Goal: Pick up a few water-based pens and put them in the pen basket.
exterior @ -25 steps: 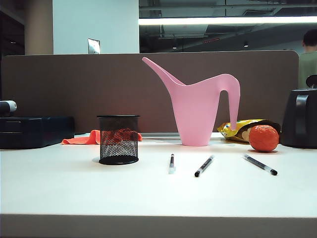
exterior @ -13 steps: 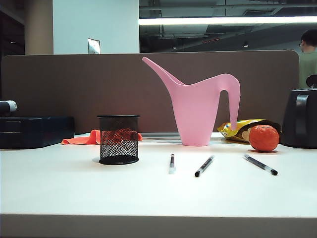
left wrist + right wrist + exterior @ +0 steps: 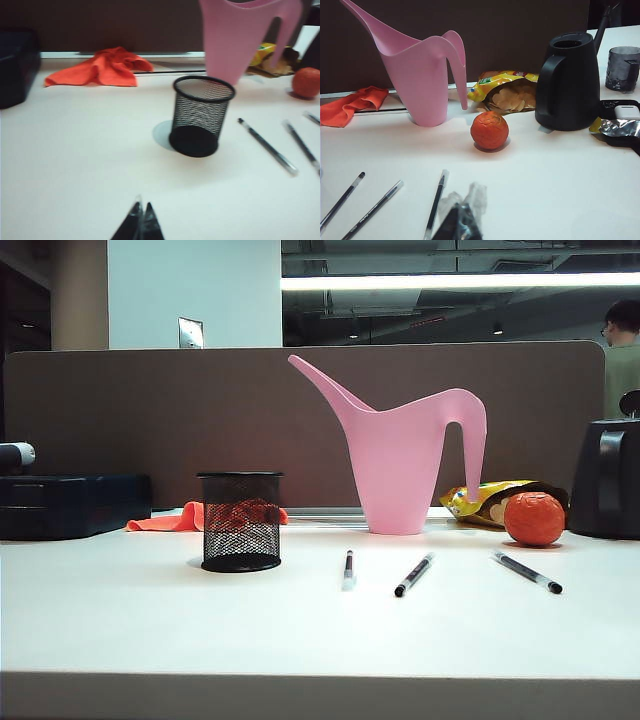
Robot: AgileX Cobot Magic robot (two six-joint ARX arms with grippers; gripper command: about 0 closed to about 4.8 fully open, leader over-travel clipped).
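Three pens [image 3: 414, 574] lie on the table [image 3: 300, 630], at three o'clock from the mesh cup [image 3: 240, 521]. Left gripper [image 3: 141, 220] and right gripper [image 3: 461, 221] hover clenched, empty, above the table.

I am facing a long brown partition [image 3: 150, 420] that is running across the far edge of the white table [image 3: 300, 640]. Above it, toward 11 o'clock, a pale blue-white wall [image 3: 190, 285] is standing with a small metal plate [image 3: 190, 333] on it. Toward 1 o'clock, 1 bright strip light [image 3: 460, 281] is glowing under a dark ceiling of beams. At 3 o'clock, a person in a green shirt [image 3: 622, 360] is showing behind the partition.
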